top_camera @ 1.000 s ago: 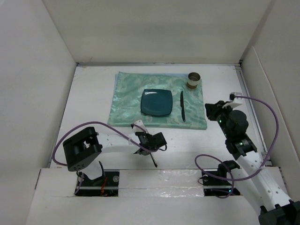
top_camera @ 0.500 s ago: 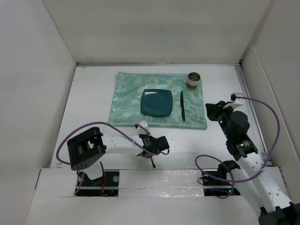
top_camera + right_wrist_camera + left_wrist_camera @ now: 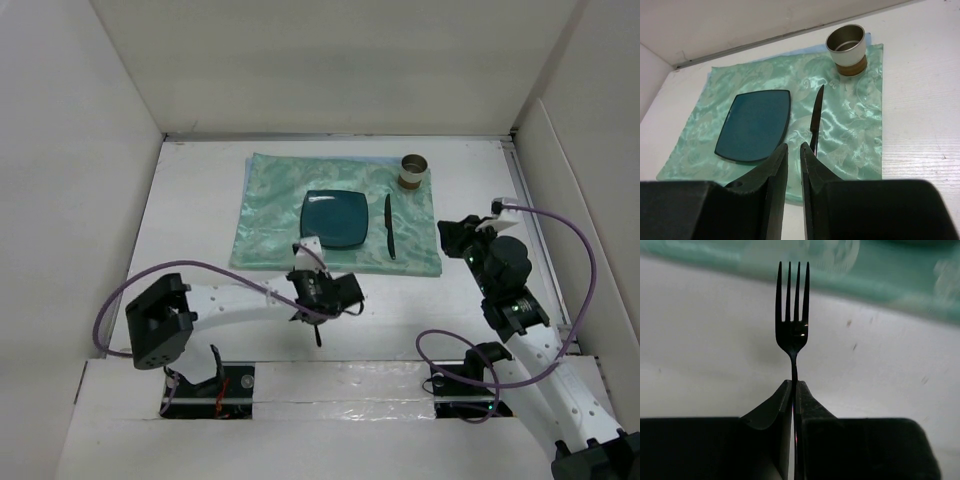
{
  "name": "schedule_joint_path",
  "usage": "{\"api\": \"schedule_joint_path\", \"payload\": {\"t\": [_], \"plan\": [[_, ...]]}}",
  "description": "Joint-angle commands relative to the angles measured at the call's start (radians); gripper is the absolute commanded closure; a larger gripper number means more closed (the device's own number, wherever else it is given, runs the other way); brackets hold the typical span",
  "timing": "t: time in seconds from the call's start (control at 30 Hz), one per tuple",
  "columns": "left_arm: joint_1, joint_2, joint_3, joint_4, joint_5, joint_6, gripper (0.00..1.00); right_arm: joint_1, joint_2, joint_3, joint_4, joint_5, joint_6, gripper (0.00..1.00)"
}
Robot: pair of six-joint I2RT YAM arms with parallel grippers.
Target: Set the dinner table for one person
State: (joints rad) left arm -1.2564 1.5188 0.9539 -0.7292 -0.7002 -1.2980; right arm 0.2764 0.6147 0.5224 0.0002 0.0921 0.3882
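Note:
My left gripper (image 3: pixel 313 318) is shut on the thin handle of a black fork (image 3: pixel 792 315). It holds the fork over the bare white dinner table (image 3: pixel 190 240), just in front of the near edge of the pale green placemat (image 3: pixel 270 215); the fork (image 3: pixel 317 336) hangs below the gripper. A dark teal square plate (image 3: pixel 334 219) lies on the mat, with a black knife (image 3: pixel 389 228) to its right and a small metal cup (image 3: pixel 414 171) at the mat's far right corner. My right gripper (image 3: pixel 450 236) is empty, its jaws almost together, right of the mat. Its wrist view shows the plate (image 3: pixel 755 125), the knife (image 3: pixel 816 120) and the cup (image 3: pixel 847 49).
White upright panels border the table on the left, back and right. A raised white ledge (image 3: pixel 330 375) runs along the near edge by the arm bases. Purple cables loop from both arms.
My left gripper has lifted the fork up from the table. The right arm has not moved.

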Motion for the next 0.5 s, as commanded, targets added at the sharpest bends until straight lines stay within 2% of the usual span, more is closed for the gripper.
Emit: {"api": "schedule_joint_path", "payload": {"t": [0.0, 0.03, 0.07, 0.13, 0.17, 0.23, 0.27, 0.3, 0.4, 0.47], "plan": [[0.116, -0.083, 0.126, -0.062, -0.203, 0.201, 1.0, 0.009, -0.007, -0.002, 0.041, -0.008, 0.0, 0.78], [0.15, -0.086, 0.15, -0.035, -0.209, 0.268, 1.0, 0.009, -0.004, -0.004, 0.046, -0.02, 0.003, 0.78], [0.225, -0.086, 0.198, 0.04, -0.205, 0.417, 1.0, 0.009, -0.001, -0.004, 0.047, -0.028, 0.0, 0.78], [0.294, -0.077, 0.245, 0.115, -0.193, 0.547, 1.0, 0.009, 0.003, -0.004, 0.044, -0.026, 0.0, 0.78], [0.361, -0.072, 0.276, 0.208, -0.185, 0.689, 1.0, 0.009, 0.006, -0.005, 0.044, -0.023, 0.0, 0.78], [0.479, -0.031, 0.324, 0.328, -0.074, 0.857, 1.0, 0.009, 0.011, -0.01, 0.05, -0.032, 0.0, 0.78], [0.517, -0.031, 0.335, 0.358, -0.073, 0.858, 1.0, 0.009, 0.011, -0.01, 0.05, -0.04, 0.0, 0.78], [0.553, 0.007, 0.347, 0.387, -0.023, 0.95, 1.0, 0.009, 0.016, -0.007, 0.043, -0.043, -0.008, 0.78], [0.674, 0.098, 0.39, 0.461, 0.051, 1.076, 1.0, 0.009, 0.013, -0.015, 0.049, -0.034, -0.005, 0.78], [0.716, 0.148, 0.434, 0.465, 0.079, 1.102, 1.0, 0.009, 0.013, -0.016, 0.055, -0.037, -0.008, 0.78]]}}
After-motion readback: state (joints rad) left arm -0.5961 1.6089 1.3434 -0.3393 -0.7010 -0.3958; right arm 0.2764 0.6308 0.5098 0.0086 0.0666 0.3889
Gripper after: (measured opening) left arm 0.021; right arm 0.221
